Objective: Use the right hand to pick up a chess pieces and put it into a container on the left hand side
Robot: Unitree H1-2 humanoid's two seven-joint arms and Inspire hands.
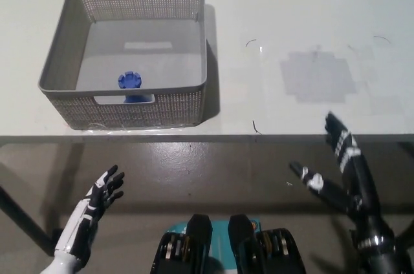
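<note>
The right hand [339, 164] hung below the table [310, 41] edge, fingers spread, holding nothing. The blue piece [130, 82] stood well up and to its left, inside the basket [58, 61] near the front wall. The left hand [97, 198] rested low, below the basket, fingers apart and empty.

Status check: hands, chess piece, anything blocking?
Right hand open, empty, below table edge. Left hand open, resting low. Blue chess piece upright in grey basket. Nothing in the way.
</note>
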